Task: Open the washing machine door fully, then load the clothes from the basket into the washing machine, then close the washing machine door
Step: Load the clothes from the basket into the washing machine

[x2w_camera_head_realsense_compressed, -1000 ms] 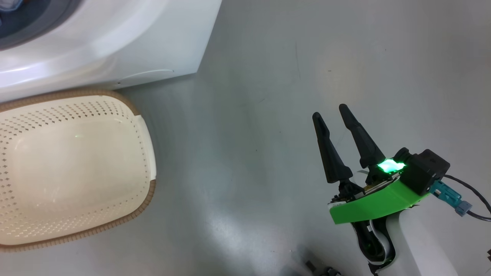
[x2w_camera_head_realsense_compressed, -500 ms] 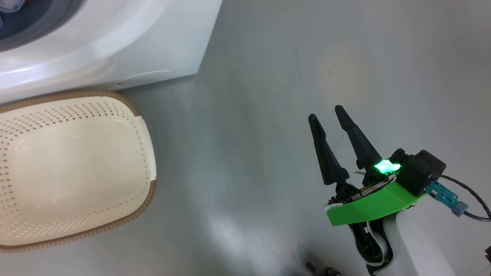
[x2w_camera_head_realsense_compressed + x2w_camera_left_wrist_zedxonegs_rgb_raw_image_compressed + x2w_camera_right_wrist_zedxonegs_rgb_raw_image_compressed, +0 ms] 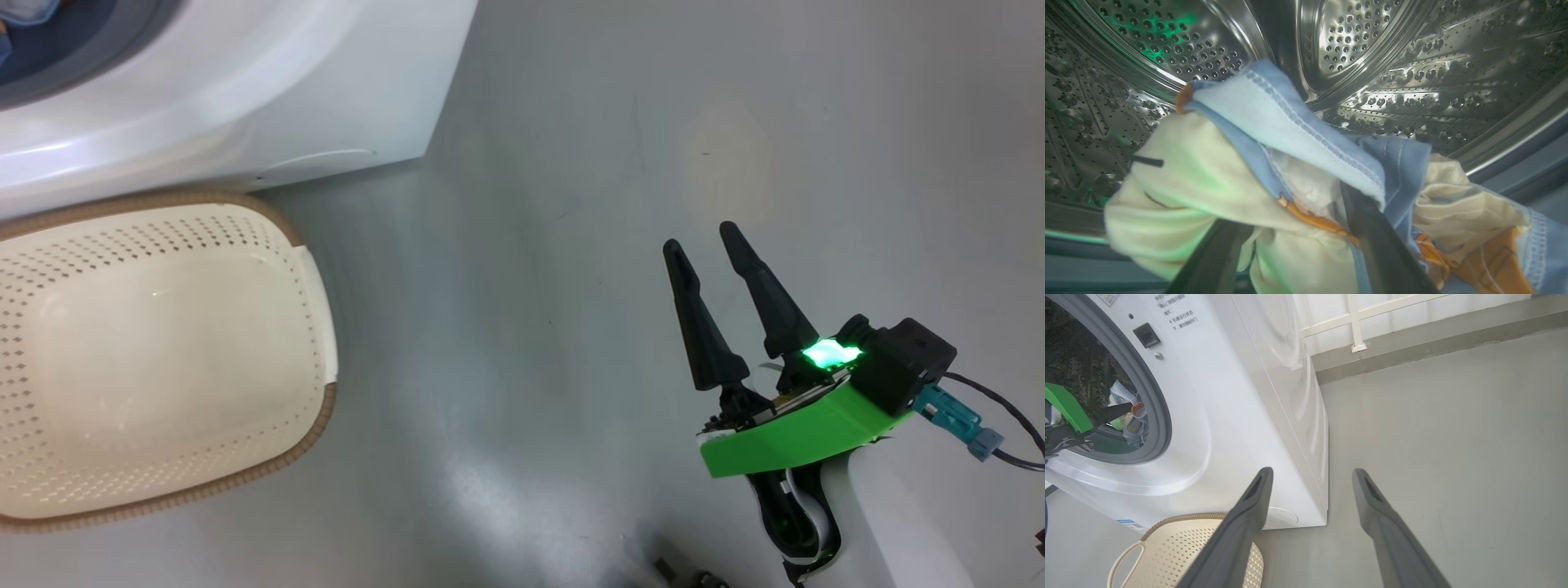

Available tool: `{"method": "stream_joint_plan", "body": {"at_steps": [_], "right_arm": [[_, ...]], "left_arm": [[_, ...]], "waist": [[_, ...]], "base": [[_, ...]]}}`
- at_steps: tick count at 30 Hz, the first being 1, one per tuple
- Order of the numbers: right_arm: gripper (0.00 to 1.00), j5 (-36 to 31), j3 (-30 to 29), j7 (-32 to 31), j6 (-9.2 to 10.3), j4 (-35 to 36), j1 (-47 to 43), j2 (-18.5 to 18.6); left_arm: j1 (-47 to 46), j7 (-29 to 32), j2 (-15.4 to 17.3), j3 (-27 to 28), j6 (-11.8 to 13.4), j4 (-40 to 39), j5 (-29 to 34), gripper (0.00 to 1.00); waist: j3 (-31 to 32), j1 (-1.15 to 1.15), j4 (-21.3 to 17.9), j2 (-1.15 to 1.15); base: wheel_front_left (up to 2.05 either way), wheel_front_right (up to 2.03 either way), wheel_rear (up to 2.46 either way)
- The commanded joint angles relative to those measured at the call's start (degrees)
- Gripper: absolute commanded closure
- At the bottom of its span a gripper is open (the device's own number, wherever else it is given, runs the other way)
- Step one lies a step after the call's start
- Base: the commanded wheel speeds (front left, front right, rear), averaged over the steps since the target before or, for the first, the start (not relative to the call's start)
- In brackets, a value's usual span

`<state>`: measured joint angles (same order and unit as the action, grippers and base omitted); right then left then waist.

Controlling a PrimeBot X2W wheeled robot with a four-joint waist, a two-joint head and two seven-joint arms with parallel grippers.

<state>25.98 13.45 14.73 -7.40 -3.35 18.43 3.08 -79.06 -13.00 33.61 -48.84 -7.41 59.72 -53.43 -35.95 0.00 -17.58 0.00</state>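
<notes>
Newly spread, left hand (image 3: 1286, 208) straddles clothes (image 3: 1208, 175) lying crosswise inside drum (image 3: 1412, 90).

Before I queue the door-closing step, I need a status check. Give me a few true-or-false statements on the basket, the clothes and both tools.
1. The basket is empty. True.
2. The clothes sit in the steel drum of the washing machine. True.
3. The left tool has its fingers pressed together. False: they stand apart, with fabric draped over them.
4. The right tool grips a garment. False: it is open and empty, above the floor.
</notes>
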Motion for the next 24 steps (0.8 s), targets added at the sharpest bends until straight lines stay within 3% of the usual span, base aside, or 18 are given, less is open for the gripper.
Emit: {"method": "stream_joint_plan", "body": {"at_steps": [1,12,24], "right_arm": [[0.00,0.57,0.72,0.27,-0.09,1.50,-1.14,-0.20],[0.00,-0.54,-0.38,0.27,-0.09,1.18,-0.80,-0.20],[0.00,-2.57,-2.19,0.27,-0.09,0.35,-0.91,-0.20]], "left_arm": [[-1.42,-0.69,2.29,0.92,-0.08,-0.39,-1.06,0.00],[2.18,-1.96,0.55,2.22,-0.08,-3.74,-4.75,0.00],[13.32,-1.99,-3.18,16.72,-0.08,-12.59,0.99,0.00]], "waist": [[0.10,0.00,0.36,0.00],[1.22,0.00,3.48,0.00],[3.57,0.00,6.87,0.00]], "base": [[0.00,0.00,0.00],[0.00,0.00,0.00],[0.00,0.00,0.00]]}}
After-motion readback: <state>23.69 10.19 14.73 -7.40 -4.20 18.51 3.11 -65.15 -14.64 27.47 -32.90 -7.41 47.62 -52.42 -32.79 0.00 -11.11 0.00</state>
